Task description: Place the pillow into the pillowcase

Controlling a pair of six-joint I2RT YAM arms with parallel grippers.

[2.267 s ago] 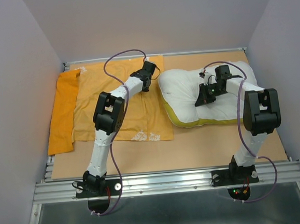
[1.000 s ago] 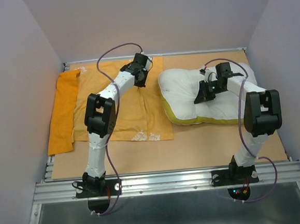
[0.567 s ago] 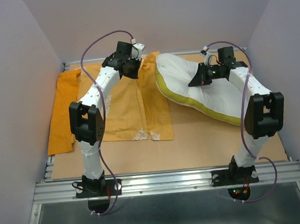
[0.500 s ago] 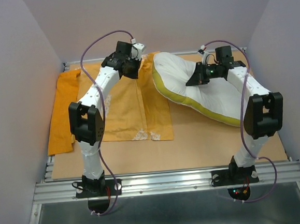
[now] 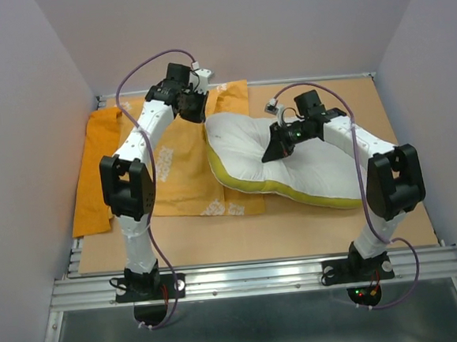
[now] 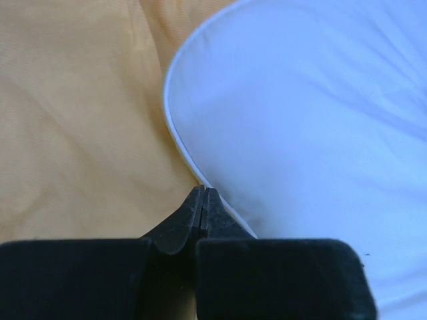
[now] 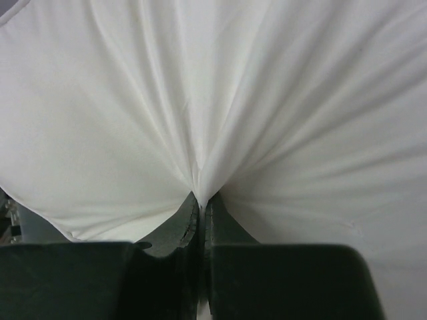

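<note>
The pillowcase (image 5: 181,171) is being kept spread flat on the table (image 5: 297,233), with its far edge close to the back wall and a deeper orange strip of cloth (image 5: 94,174) along its left side; whether that strip belongs to it cannot be told. The pillow (image 5: 316,172) is being held just right of the pillowcase, its left end and yellow-piped edge overlapping the pillowcase's right edge and hiding that part. A gathered fold of the pillow's white fabric is being pinched in the closed jaws of the right gripper (image 5: 272,152), toward the end nearest the pillowcase. The left gripper (image 5: 195,114) is being held at the pillowcase's far edge with its jaws pressed together, apparently clamping orange fabric. In the left wrist view the tips are meeting right at the pillow's rim, and the pinched layer is hard to make out. Open tabletop is being left in front of the pillowcase and beyond the pillow's right end. The pillowcase's opening is not being shown clearly.
</note>
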